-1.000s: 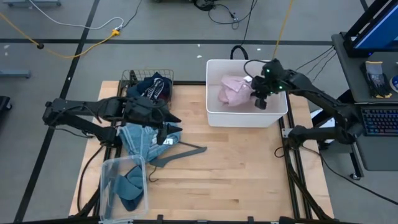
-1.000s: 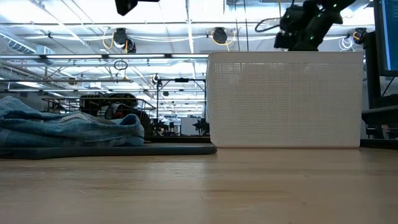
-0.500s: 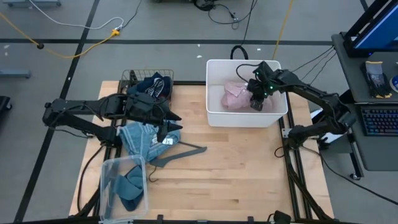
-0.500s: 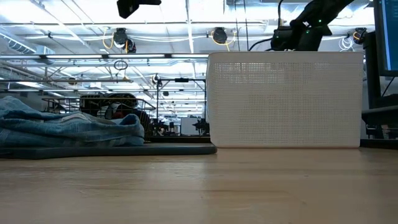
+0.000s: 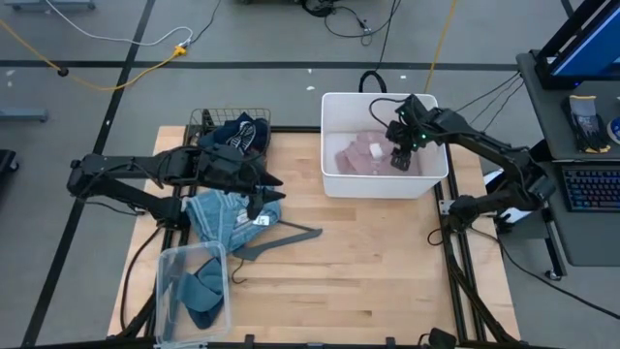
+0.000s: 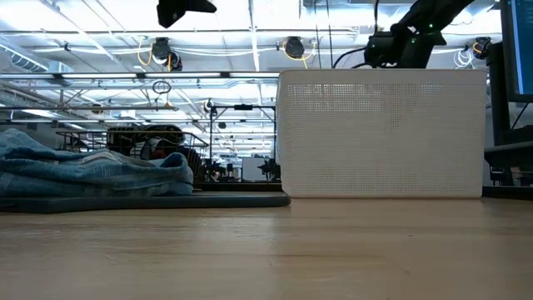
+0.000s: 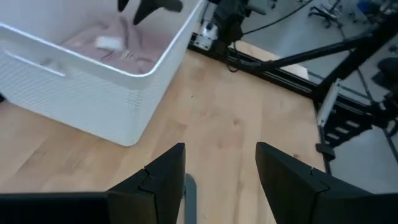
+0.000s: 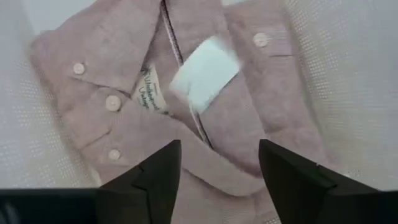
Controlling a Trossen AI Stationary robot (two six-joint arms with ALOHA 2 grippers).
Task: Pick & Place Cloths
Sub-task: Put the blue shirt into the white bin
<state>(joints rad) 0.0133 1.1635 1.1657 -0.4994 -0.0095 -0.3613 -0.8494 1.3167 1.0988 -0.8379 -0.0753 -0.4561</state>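
Observation:
A pink cloth point(image 8: 186, 93) with a white tag point(image 8: 203, 72) lies flat on the floor of the white bin point(image 5: 334, 184). My right gripper point(image 5: 397, 160) hangs open just above it, inside the bin, fingers pointing down. A light blue denim cloth point(image 5: 228, 215) lies on the table at the left. My left gripper point(image 5: 276, 184) hovers open over its far right edge, nothing between its fingers point(image 7: 221, 177). Dark navy and black cloths point(image 5: 235, 134) fill a wire basket at the far left.
A grey hanger point(image 5: 286, 237) lies by the denim's near side. A clear plastic box point(image 5: 194, 286) at the near left holds a teal cloth. Bare wood lies in the table's middle and near right. In the low view the bin wall point(image 6: 383, 133) hides what is inside.
My right gripper has dipped into the bin, moved a little toward the table's left and opened. It has let go of the pink cloth, which was bunched under the fingers and now lies spread flat on the bin's floor.

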